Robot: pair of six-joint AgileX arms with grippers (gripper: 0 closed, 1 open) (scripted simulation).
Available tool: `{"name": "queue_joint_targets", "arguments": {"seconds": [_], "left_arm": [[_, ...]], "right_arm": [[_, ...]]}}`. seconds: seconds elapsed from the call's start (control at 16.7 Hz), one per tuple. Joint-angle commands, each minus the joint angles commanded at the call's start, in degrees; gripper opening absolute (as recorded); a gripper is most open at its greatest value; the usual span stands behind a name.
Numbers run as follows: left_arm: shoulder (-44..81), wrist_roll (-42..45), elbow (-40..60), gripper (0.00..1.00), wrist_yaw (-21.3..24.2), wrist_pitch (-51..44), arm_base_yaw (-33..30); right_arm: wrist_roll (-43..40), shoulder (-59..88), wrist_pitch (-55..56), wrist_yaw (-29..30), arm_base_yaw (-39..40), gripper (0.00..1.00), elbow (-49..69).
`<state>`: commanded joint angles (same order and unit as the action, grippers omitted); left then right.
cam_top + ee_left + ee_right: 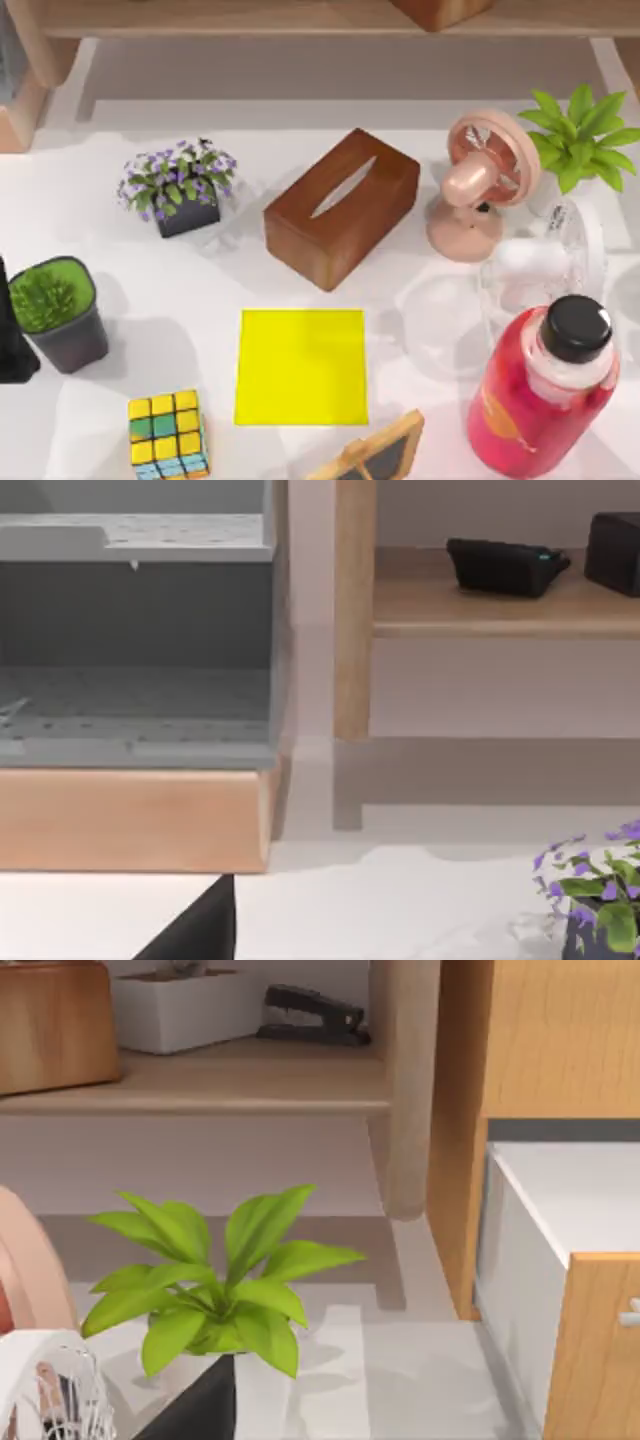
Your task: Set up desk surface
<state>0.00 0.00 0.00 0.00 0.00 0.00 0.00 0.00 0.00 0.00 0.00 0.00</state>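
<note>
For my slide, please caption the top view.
White desk surface holding a wooden tissue box, yellow mat and pink fan.

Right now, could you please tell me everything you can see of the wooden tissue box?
The tissue box is a dark reddish-brown block with a wood-like finish and a long narrow slot in its top face; no tissue sticks out of it. It lies flat on the white desk, turned at an angle, near the middle. It sits between the purple flower pot and the pink fan, behind the yellow mat, touching none.
</note>
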Motion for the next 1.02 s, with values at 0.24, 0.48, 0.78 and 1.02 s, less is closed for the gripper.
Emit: {"name": "queue_joint_targets", "arguments": {"seconds": [0.24, 0.48, 0.78, 1.02], "left_arm": [[0.00, 0.00, 0.00, 1.00, 0.00, 0.00, 0.00], [0.00, 0.00, 0.00, 1.00, 0.00, 0.00, 0.00], [0.00, 0.00, 0.00, 1.00, 0.00, 0.00, 0.00], [0.00, 0.00, 0.00, 1.00, 0.00, 0.00, 0.00]], "right_arm": [[-0.08, 1.70, -1.58, -0.05, -0.68, 1.00, 1.65], [-0.49, 12.12, -10.73, 0.05, -4.66, 1.00, 11.81], [-1.18, 38.22, -28.95, 0.80, -11.97, 1.00, 37.68], [-1.90, 66.74, -43.78, 1.46, -17.50, 1.00, 65.46]]}}
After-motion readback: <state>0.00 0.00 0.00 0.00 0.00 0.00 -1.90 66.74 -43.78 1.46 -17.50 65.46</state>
